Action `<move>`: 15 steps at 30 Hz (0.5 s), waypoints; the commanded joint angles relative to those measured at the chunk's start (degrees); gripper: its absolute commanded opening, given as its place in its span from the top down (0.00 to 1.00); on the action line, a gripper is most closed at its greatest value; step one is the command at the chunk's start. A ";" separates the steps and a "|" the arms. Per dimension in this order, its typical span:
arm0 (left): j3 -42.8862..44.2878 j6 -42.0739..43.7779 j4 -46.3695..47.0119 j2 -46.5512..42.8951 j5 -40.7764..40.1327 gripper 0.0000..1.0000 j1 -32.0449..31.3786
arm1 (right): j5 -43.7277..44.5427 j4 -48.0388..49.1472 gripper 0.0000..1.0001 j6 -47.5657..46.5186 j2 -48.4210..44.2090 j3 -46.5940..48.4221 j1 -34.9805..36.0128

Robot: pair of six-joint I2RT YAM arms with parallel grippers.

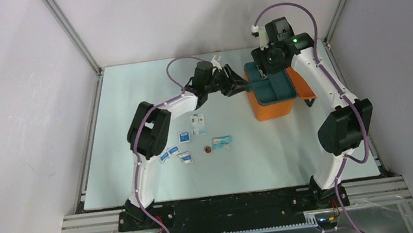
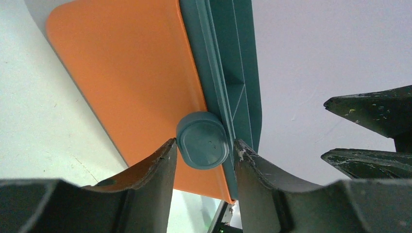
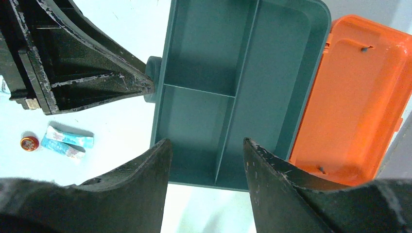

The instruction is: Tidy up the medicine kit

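Observation:
The medicine kit (image 1: 271, 108) is an orange box at the back right of the table, with its orange lid (image 1: 302, 84) hinged open to the right. A teal divided tray (image 1: 272, 87) sits in the top of it and also shows in the right wrist view (image 3: 233, 63). My left gripper (image 1: 240, 84) is at the box's left side. Its fingers close on the small round grey-teal latch (image 2: 202, 141) and the teal rim (image 2: 228, 73) beside it. My right gripper (image 1: 271, 55) is open and empty above the tray, with the compartments showing between its fingers (image 3: 141, 184).
Several small medicine packets lie left of the box: white and blue sachets (image 1: 183, 136), a card (image 1: 197, 120), a teal packet (image 1: 222, 142) and a small red round tin (image 1: 207, 149). The frame walls stand close behind and to the right of the box.

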 commanded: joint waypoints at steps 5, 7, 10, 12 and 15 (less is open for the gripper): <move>1.72 -0.25 1.31 1.25 0.76 0.50 -0.64 | -0.43 1.00 0.40 -0.15 0.78 0.33 -0.28; 1.88 -0.31 0.43 1.61 0.53 0.50 -0.63 | -0.49 1.01 0.40 -0.11 0.98 0.37 -0.23; 2.17 -0.71 0.09 2.23 0.90 0.56 -0.63 | -0.46 0.98 0.40 -0.10 1.27 0.44 -0.13; 2.21 -1.04 0.95 2.46 1.96 0.60 -0.48 | -0.47 0.92 0.40 -0.07 1.47 0.57 -0.09; 1.22 -3.39 6.05 3.04 4.07 0.63 0.13 | -0.36 0.75 0.40 -0.27 1.48 0.66 -0.08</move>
